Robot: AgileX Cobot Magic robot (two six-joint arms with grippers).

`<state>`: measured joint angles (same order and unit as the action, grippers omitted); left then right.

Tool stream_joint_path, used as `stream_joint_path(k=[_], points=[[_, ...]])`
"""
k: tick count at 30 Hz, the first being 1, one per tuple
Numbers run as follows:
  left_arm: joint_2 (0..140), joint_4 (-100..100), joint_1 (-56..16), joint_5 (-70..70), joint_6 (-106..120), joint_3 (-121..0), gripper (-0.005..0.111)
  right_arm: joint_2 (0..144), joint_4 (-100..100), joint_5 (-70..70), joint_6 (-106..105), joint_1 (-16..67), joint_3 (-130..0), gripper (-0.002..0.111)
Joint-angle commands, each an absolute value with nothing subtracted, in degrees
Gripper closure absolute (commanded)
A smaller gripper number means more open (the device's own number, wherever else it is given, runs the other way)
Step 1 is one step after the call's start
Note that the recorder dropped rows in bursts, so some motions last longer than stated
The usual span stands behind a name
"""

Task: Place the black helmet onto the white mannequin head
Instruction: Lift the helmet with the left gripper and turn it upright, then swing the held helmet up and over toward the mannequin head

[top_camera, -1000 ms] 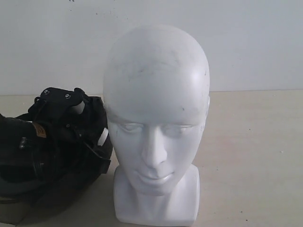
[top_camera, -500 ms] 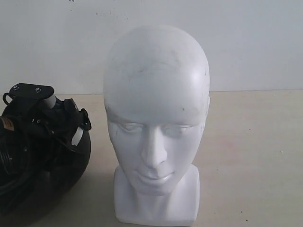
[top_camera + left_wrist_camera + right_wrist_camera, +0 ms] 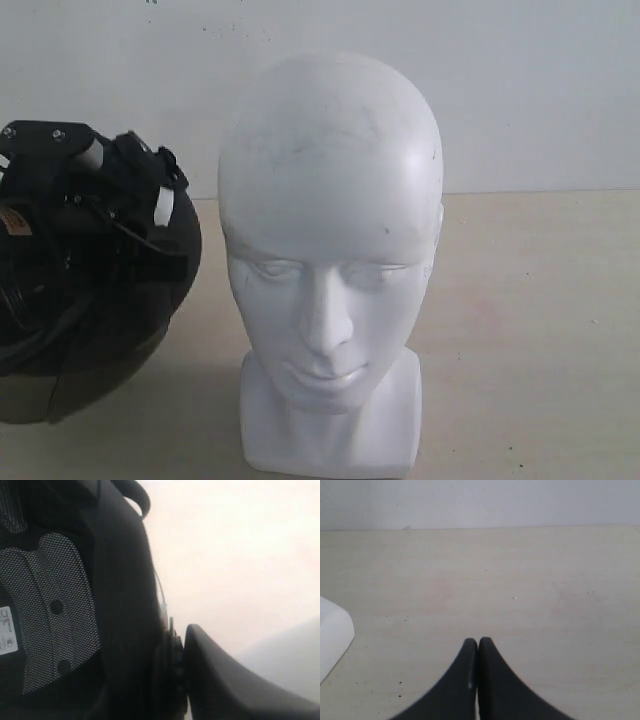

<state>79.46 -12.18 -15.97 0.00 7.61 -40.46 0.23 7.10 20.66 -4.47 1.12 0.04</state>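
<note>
black helmet (image 3: pixel 120 330) rim, gripped between left jaws

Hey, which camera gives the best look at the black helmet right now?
The exterior view: the black helmet shows its shell and tinted visor, left of the white mannequin head. The left wrist view shows only close-up padded lining and a white label. The right wrist view shows none of it.
</note>
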Motion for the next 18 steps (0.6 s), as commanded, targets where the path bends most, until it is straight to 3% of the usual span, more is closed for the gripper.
stream_joint_path(k=[1, 11, 18], points=[[76.65, -11.05, -15.84, -19.71, 5.0, -38.07, 0.102, 0.0, 7.06, 20.39, -4.87, 1.21, 0.0, 0.109], [64.39, 0.32, -15.84, -49.83, -9.81, -29.26, 0.102, 0.0, 7.06, 20.39, -4.87, 1.21, 0.0, 0.109], [55.82, 6.93, -15.84, -58.12, -18.93, -29.26, 0.102, 0.0, 7.06, 20.39, -4.87, 1.21, 0.0, 0.109]])
